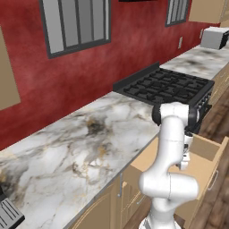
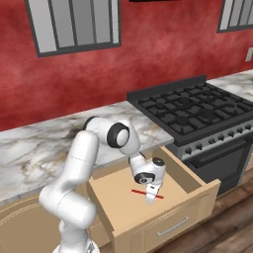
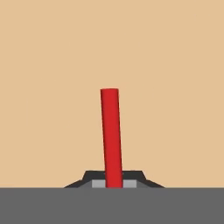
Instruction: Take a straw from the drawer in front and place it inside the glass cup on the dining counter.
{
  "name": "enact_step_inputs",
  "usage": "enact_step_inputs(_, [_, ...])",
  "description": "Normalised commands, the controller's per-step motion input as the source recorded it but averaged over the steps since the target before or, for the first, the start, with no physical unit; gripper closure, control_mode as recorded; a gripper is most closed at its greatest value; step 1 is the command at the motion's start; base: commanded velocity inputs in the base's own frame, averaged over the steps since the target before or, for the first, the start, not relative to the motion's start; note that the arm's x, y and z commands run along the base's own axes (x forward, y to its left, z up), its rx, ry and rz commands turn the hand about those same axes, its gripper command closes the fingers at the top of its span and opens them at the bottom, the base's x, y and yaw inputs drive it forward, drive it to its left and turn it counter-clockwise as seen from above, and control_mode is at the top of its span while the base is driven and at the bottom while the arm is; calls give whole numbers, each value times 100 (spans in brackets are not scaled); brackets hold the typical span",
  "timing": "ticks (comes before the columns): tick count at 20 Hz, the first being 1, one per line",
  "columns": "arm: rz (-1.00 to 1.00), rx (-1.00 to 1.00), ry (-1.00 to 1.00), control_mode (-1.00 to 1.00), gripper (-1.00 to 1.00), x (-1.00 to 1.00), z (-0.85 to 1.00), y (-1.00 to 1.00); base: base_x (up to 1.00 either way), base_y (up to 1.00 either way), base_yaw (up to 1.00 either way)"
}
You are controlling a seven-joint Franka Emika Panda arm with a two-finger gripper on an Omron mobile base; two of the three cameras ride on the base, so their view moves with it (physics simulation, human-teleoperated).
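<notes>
Straw [image 2: 147, 193] pinched in drawer [image 2: 197, 184], jaws of gripper [image 2: 150, 196] pressed on it.
Next I would lift it straight up, slow, w/o tilting, so the thin stick does not slip out.

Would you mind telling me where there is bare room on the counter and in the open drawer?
The marble counter is bare from the stove leftward along the red wall. In the drawer, the floor is free left of and behind the gripper. The crowded spot is the middle, where the gripper is shut on the straw.
</notes>
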Motion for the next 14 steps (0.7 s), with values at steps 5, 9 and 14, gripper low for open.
enact_step_inputs(5, [3,-1,-3,-100,100,-54,86,0,0,0,0])
enact_step_inputs(9, [2,-1,0,-100,100,-63,100,0,0,0,0])
enact_step_inputs(14, [1,-2,0,-100,100,-24,100,0,0,0,0])
